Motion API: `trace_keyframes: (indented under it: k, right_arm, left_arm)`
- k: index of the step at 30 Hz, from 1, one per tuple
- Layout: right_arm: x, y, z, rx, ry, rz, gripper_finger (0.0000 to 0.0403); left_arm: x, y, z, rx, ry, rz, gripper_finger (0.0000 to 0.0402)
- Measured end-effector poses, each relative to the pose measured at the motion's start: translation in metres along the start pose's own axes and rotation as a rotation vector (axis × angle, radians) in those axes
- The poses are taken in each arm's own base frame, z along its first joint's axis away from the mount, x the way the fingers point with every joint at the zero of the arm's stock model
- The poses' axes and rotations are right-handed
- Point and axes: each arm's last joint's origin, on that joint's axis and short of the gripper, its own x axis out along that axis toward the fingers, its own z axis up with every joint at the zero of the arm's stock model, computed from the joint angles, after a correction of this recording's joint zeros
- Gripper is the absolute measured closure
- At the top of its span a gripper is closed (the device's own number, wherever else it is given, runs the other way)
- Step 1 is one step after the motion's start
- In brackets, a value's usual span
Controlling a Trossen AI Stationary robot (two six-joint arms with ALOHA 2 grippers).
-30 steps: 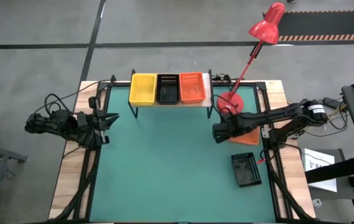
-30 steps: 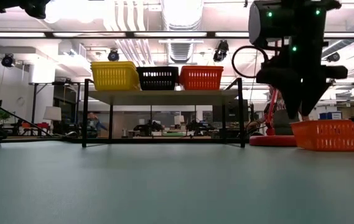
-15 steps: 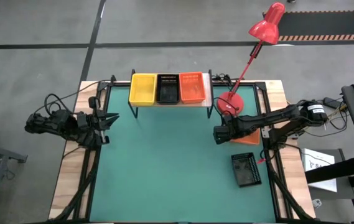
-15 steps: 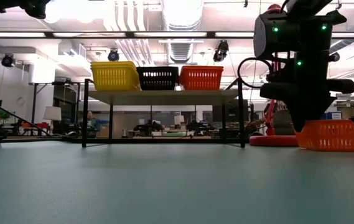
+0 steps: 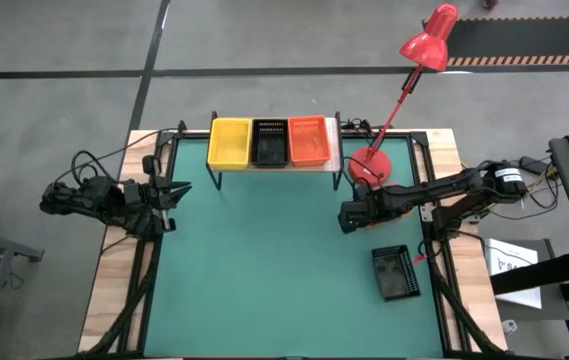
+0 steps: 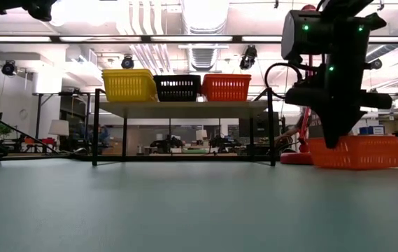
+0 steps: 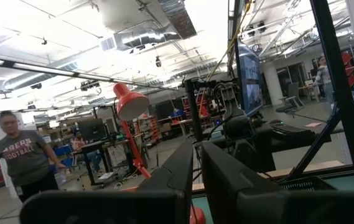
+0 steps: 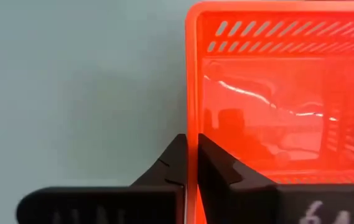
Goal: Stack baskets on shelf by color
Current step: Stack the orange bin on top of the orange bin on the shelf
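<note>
The shelf (image 5: pixel 335 146) stands at the table's far edge and carries a yellow basket (image 5: pixel 229 142), a black basket (image 5: pixel 270 142) and an orange basket (image 5: pixel 307 140) side by side. On the right of the table, by the lamp base, is another orange basket (image 6: pixel 359 152); my right gripper (image 8: pixel 192 163) is shut on its wall. Its arm hides most of this basket in the high view. A second black basket (image 5: pixel 396 272) lies flat on the mat nearer the front. My left gripper (image 5: pixel 171 192) waits shut at the table's left edge. My right gripper pinches the orange basket's wall (image 8: pixel 192 127) on the side facing the table's left, one finger inside the basket and one outside. The fingers come from above, pointing down. The basket sits level; its bottom rests on the mat.
A red desk lamp stands with its base (image 5: pixel 369 166) just beyond the held basket, and its arm slants up to the head (image 5: pixel 434 38). The shelf's black legs (image 6: pixel 96 126) rise from the mat. Open green mat (image 5: pixel 264 260) fills the table's middle and front.
My right gripper has come down over the orange basket's wall and shut on it. The gripper and the basket have then shifted a little toward the table's left.
</note>
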Motion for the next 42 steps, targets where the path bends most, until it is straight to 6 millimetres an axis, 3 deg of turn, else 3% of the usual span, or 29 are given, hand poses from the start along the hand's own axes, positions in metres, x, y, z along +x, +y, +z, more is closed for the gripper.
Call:
trace_keyframes:
  k: [6, 16, 22, 28, 30, 34, 38, 42]
  right_arm:
    - [-0.013, 0.012, -0.004, -0.123, 0.087, 0.091, 0.0390]
    - [-0.065, 0.053, -0.010, -0.553, 0.075, 0.411, 0.0390]
    - [-0.099, 0.077, -0.024, -0.977, -0.133, 0.615, 0.0392]
    - [-0.131, 0.096, -0.049, -1.532, -0.513, 0.761, 0.0393]
    - [-0.141, 0.102, -0.052, -1.615, -0.683, 0.722, 0.0393]
    - [-0.160, 0.107, -0.042, -1.558, -0.937, 0.506, 0.0393]
    - [-0.173, 0.106, -0.025, -1.494, -1.052, 0.273, 0.0394]
    - [-0.186, 0.103, 0.003, -1.444, -1.076, 0.171, 0.0394]
  left_arm:
    - [0.000, 0.000, 0.000, 0.000, 0.000, 0.000, 0.0385]
    - [0.000, 0.000, 0.000, 0.000, 0.000, 0.000, 0.0385]
    - [0.000, 0.000, 0.000, 0.000, 0.000, 0.000, 0.0385]
    - [0.000, 0.000, 0.000, 0.000, 0.000, 0.000, 0.0385]
    - [0.000, 0.000, 0.000, 0.000, 0.000, 0.000, 0.0385]
    - [0.000, 0.000, 0.000, 0.000, 0.001, 0.000, 0.0385]
    - [0.000, 0.000, 0.000, 0.000, 0.001, 0.000, 0.0385]
    - [0.000, 0.000, 0.000, 0.000, 0.001, 0.000, 0.0385]
